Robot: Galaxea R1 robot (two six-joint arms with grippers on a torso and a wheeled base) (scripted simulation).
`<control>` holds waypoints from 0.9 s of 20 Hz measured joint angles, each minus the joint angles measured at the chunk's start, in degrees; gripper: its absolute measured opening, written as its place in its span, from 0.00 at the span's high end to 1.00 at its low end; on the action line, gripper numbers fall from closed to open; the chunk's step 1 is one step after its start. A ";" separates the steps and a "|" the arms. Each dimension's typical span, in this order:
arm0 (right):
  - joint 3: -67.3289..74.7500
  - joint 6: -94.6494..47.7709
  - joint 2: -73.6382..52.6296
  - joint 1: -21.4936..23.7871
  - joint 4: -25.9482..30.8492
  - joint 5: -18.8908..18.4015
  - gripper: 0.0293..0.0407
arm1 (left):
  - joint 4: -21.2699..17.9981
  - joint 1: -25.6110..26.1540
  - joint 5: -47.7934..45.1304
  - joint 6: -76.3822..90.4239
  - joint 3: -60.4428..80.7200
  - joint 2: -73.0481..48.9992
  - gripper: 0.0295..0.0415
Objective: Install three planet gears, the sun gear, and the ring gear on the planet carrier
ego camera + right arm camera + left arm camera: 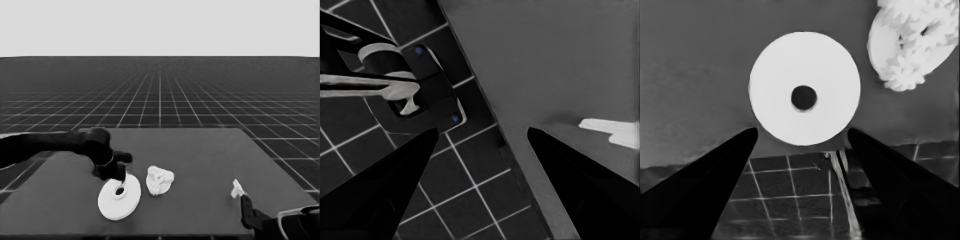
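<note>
the right arm lies nearest the head camera, parked at the lower right corner, and its right gripper looks over the near right corner of the table, fingers spread apart with nothing between them. the thin white piece lies on the table just beyond those fingers, near the right edge.

the table is the largest thing in view, a dark slab running from the left edge to the right.

the left arm reaches in from the left, and its left gripper hangs over the far rim of the larger round part. in the left wrist view its fingers stand wide apart, one to each side of the disc's edge, gripping nothing; whether the tips touch the disc i cannot tell.

the larger round part, the ring gear, lies flat on the table left of centre, its dark centre hole showing.

just to its right, apart from it, lies the smaller round part, the planet carrier, with gears heaped on it; toothed edges show in the left wrist view, but their number i cannot tell.
</note>
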 joint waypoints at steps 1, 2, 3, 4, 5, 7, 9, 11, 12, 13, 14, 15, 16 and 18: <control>0.01 -0.01 -0.01 0.00 0.00 0.00 0.19 | -2.07 0.24 -0.78 -0.93 -2.67 0.39 0.24; 0.01 -0.01 -0.01 0.00 0.00 0.00 0.19 | -3.31 0.38 -1.22 -1.34 -4.38 0.67 0.25; 0.01 -0.01 -0.01 0.00 -0.01 0.00 0.19 | -4.05 0.47 -1.47 -1.51 -5.46 0.85 0.25; 0.01 -0.01 -0.01 0.00 -0.01 0.00 0.19 | -4.48 0.52 -1.61 -1.57 -6.13 0.96 0.25; 0.01 -0.01 -0.01 0.00 -0.01 0.01 0.19 | 1.12 6.06 -2.63 -0.68 -7.99 1.43 0.25; 0.02 -0.01 -0.02 0.00 -0.01 0.01 0.19 | 5.96 11.82 -4.20 0.92 -11.21 2.33 0.25; 0.02 -0.01 -0.02 0.00 -0.01 0.01 0.19 | 7.44 13.52 -4.94 1.63 -12.69 2.77 0.25; 0.02 -0.01 -0.02 0.00 -0.01 0.01 0.19 | 7.94 14.05 -5.22 1.89 -13.22 2.94 0.25; 0.02 -0.01 -0.02 0.00 -0.01 0.01 0.19 | 8.04 14.16 -5.28 1.94 -13.34 2.97 0.25; 0.02 -0.01 -0.02 0.00 -0.01 0.01 0.19 | 8.10 14.22 -5.32 1.98 -13.40 2.99 0.25; 0.02 -0.01 -0.02 0.00 -0.01 0.01 0.19 | 8.14 14.26 -5.34 1.99 -13.44 3.00 0.25; 0.02 -0.01 -0.02 0.00 -0.01 0.01 0.19 | 8.16 14.27 -5.35 2.00 -13.46 3.01 0.55; 0.02 -0.01 -0.02 0.00 -0.01 0.01 0.19 | 8.17 14.27 -5.36 2.01 -13.46 3.01 0.56; 0.02 -0.01 -0.02 0.00 -0.01 0.01 0.19 | 8.17 14.27 -5.36 2.02 -13.47 3.01 0.56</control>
